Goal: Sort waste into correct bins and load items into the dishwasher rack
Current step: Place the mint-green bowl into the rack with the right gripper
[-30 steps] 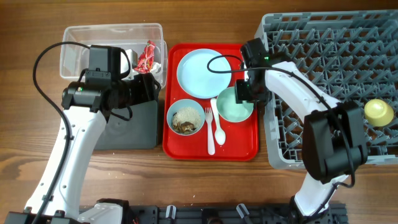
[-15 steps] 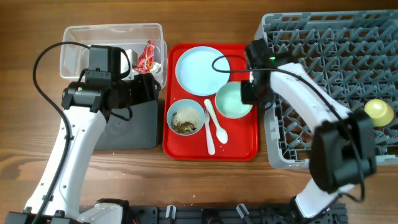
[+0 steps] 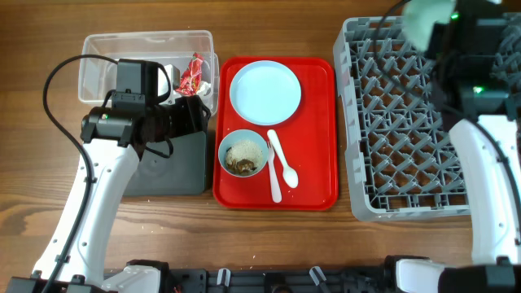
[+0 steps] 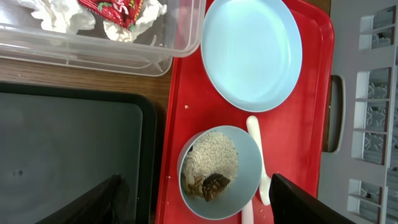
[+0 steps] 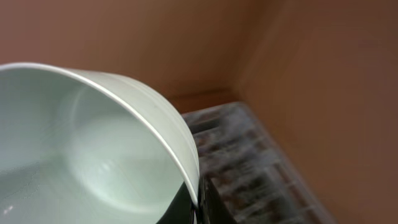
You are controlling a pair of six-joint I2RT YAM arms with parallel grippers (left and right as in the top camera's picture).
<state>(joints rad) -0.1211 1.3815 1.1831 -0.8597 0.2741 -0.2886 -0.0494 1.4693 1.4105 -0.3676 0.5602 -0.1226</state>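
Mint-green round bowl: rim pinched in right gripper jaws, held high above grey pegged plastic dishwasher rack, probably for loading. Left gripper: jaws spread, empty, above black rectangular tray.

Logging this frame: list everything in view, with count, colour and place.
clear tub: 1, transparent, far left of table
red wrapper: 1, red, in clear tub
tissue: 2, white, in clear tub
black tray: 1, black, in front of clear tub
red tray: 1, red, centre
plate: 1, pale blue, on red tray
blue bowl: 1, pale blue, on red tray
food scraps: brownish-white, in blue bowl
spoon: 1, white, on red tray
fork: 1, white, beside spoon
rack: 1, grey, right
mint bowl: 1, mint-green, held above rack
table: 1, wooden
left end effector: open, over black tray
right end effector: gripping mint bowl's rim
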